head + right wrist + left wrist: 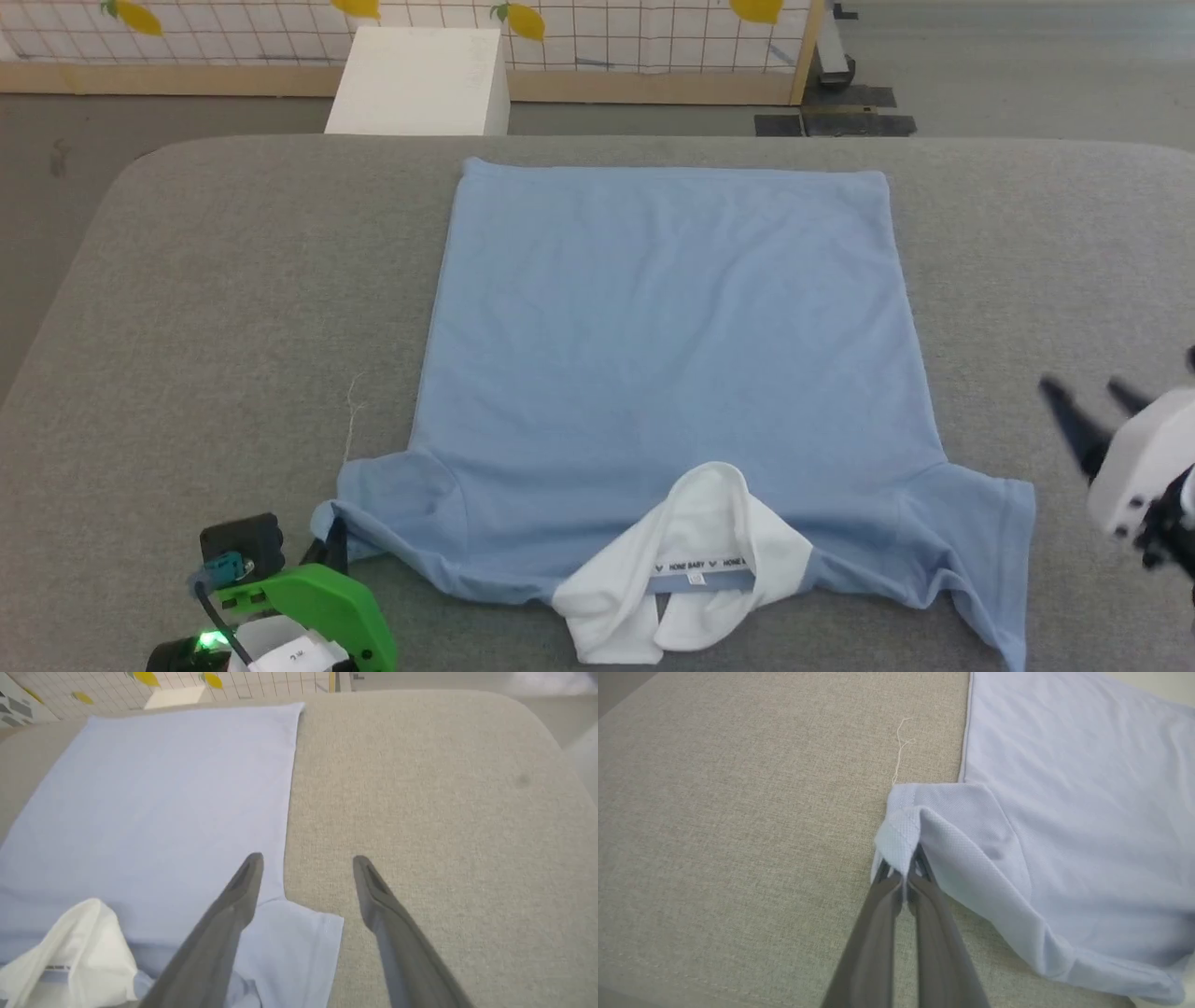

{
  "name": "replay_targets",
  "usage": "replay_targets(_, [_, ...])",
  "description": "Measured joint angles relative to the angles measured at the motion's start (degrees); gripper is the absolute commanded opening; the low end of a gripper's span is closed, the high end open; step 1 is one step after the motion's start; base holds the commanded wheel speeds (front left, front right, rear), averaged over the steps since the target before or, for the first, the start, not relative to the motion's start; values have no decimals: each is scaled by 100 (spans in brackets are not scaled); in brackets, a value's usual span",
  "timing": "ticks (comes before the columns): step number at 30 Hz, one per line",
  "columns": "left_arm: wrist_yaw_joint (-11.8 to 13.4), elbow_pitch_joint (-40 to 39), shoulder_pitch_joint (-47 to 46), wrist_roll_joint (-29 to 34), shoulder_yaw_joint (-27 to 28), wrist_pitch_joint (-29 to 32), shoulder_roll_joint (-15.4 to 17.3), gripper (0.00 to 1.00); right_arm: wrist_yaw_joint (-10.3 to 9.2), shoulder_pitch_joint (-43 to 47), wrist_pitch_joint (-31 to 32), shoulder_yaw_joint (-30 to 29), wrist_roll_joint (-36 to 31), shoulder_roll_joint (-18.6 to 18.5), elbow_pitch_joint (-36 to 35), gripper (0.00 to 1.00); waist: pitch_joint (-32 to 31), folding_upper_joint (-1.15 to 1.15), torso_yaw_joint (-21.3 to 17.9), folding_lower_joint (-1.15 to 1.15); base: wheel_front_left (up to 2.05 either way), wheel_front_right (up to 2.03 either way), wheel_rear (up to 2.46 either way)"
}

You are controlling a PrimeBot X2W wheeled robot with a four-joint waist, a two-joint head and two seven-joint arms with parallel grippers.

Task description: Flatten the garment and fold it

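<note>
The grey fabric table point(233, 280) carries the garment point(672, 355) spread flat across its middle, hem toward the far edge, white collar point(695, 560) at the near edge, while the left gripper point(903, 877) pinches the left sleeve point(952, 826) hem, the right gripper point(307, 859) hangs splayed above the right sleeve point(299, 947), and a white thread point(901, 746) lies beside the left sleeve.

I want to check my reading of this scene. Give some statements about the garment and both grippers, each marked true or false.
1. The left gripper is shut on a sleeve edge of the garment. True.
2. The right gripper grips the other sleeve. False: it is open, holding nothing.
3. The white collar lies at the end nearest the robot. True.
4. The garment is folded in half. False: it lies spread out, unfolded.
</note>
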Motion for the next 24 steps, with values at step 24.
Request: replay_targets(24, [-357, -1163, -661, 415, -475, -1291, -166, 0, -1, -4197, -506, -601, -907, -229, 1663, 100, 1829, 0, 362, 1, 0, 0, 0])
